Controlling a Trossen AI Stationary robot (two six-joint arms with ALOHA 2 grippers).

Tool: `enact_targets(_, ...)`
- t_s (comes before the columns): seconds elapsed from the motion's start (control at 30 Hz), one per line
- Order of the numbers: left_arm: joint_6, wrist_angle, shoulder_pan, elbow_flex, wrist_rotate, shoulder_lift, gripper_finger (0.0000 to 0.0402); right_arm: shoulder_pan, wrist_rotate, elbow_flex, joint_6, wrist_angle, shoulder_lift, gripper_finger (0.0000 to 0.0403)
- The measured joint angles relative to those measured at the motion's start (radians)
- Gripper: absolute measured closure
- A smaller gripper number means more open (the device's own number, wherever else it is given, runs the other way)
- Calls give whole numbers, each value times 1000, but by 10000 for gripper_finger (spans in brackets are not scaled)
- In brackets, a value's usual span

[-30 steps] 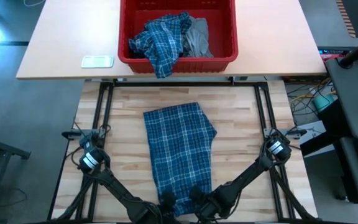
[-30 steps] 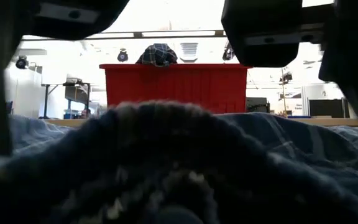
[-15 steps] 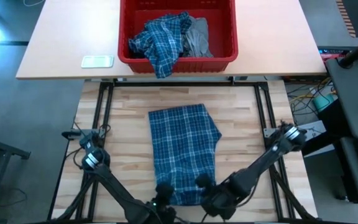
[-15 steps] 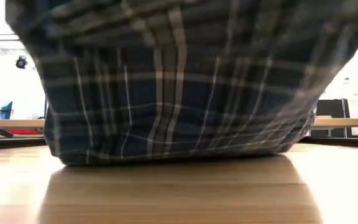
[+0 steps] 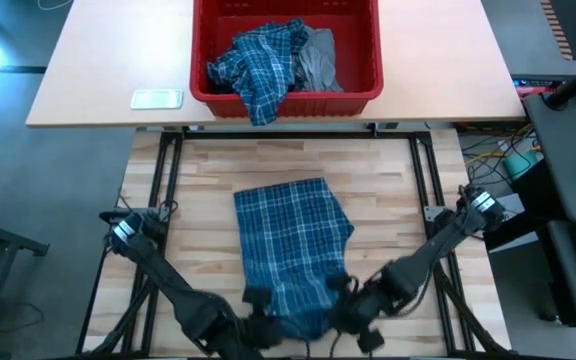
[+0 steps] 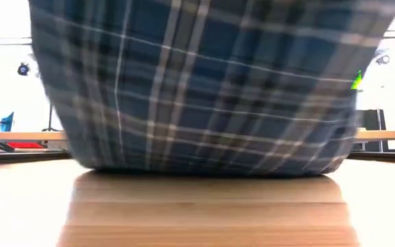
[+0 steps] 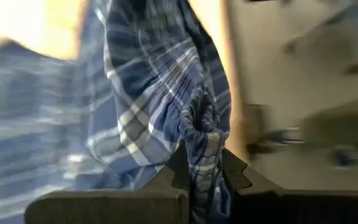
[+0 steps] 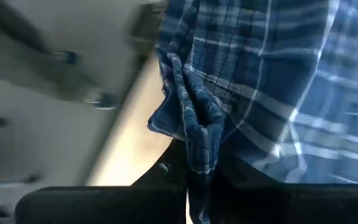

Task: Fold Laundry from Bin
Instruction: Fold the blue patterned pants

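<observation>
On the table (image 5: pixel 198 170), plaid shirt (image 5: pixel 290 240) lies lengthwise toward bin (image 5: pixel 286 96).

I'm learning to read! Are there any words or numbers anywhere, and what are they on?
No words or numbers can be read in these pictures.
The plaid shirt on the table shows only its check pattern.
The red bin has no label in view.
The small pale object left of the bin is too small to read.
</observation>
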Motion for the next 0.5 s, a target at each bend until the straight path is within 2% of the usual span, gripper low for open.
enact_targets(0.1,-62,185,-46,-37,71,25,398,68,-83,-2,89,145,38,384)
enact_targets(0.17,-90,268,-77,-25,85,32,398,123,-87,-2,118,251,44,385)
enact_targets(0.23,-109,272,-101,15,80,41,398,165,-70,0,116,328,38,385)
enact_targets(0.33,-119,160,-116,66,3,48,398,183,46,1,103,290,13,385)
enact_targets(0.4,-137,45,-114,85,-66,43,398,170,155,0,89,203,-11,385)
enact_targets(0.5,-195,-138,-71,77,-113,33,398,116,296,0,93,51,-34,385)
